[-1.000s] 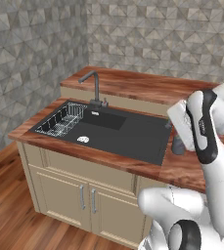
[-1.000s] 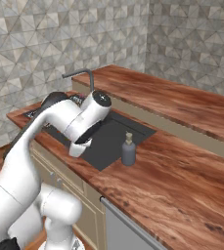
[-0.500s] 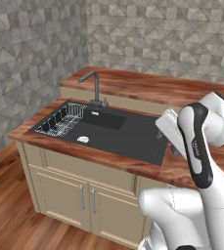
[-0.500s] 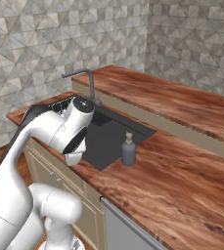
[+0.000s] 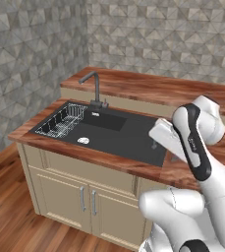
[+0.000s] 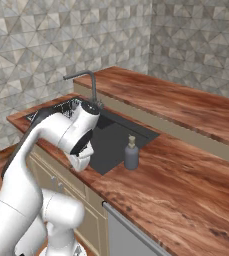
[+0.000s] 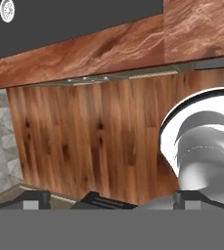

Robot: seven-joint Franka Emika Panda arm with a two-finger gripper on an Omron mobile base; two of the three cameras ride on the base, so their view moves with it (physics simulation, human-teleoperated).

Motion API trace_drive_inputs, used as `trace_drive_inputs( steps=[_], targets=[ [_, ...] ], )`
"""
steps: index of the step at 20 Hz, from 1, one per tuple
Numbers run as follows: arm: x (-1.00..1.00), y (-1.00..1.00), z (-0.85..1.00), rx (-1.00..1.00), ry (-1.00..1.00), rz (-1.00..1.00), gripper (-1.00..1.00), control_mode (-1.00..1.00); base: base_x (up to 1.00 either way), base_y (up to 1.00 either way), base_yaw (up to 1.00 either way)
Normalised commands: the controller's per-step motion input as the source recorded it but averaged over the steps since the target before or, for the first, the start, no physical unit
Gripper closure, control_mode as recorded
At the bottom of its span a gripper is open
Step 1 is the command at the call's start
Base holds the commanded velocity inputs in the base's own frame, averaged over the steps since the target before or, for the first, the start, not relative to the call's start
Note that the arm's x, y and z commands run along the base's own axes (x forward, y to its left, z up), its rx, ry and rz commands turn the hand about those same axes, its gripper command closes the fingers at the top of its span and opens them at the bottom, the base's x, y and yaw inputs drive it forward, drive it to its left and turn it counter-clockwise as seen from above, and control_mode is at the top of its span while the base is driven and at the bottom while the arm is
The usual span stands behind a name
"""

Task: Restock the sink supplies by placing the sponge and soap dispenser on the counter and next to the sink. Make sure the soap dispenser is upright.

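Soap dispenser [image 6: 131, 153] stands upright on the surface [image 6: 186, 180] at the sink [image 6: 111, 140] edge, just right of the hand; jaws apart, empty, facing the floor.

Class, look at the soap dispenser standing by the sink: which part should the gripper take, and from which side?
Probably the soap dispenser is best gripped around its cylindrical body, from the side. It stands upright on the counter; the narrow pump top offers less surface.

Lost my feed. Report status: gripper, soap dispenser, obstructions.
Gripper open, holding nothing. Soap dispenser upright on counter beside sink. Arm between base and dispenser; no other obstruction seen.
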Motion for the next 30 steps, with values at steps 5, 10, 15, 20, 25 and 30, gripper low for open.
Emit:
trace_drive_inputs(
  steps=[5, 10, 15, 20, 25, 30],
  targets=[
    [0.0, 0.04, -0.05, -0.01, 0.0, 0.0, -1.0, 1.0, -0.4, 0.0, -0.04],
    [0.0, 0.0, 0.0, 0.0, 0.0, 0.0, -1.0, 1.0, -0.99, 0.0, -0.21],
    [0.0, 0.0, 0.0, 0.0, 0.0, 0.0, -1.0, 1.0, -0.68, 0.0, -0.51],
    [0.0, 0.0, 0.0, 0.0, 0.0, 0.0, -1.0, 1.0, -0.15, 0.0, -0.78],
    [0.0, 0.0, 0.0, 0.0, 0.0, 0.0, -1.0, 1.0, 0.1, -0.14, -0.8],
    [0.0, 0.0, 0.0, 0.0, 0.0, 0.0, -1.0, 1.0, 0.54, -0.47, -0.64]
  ],
)
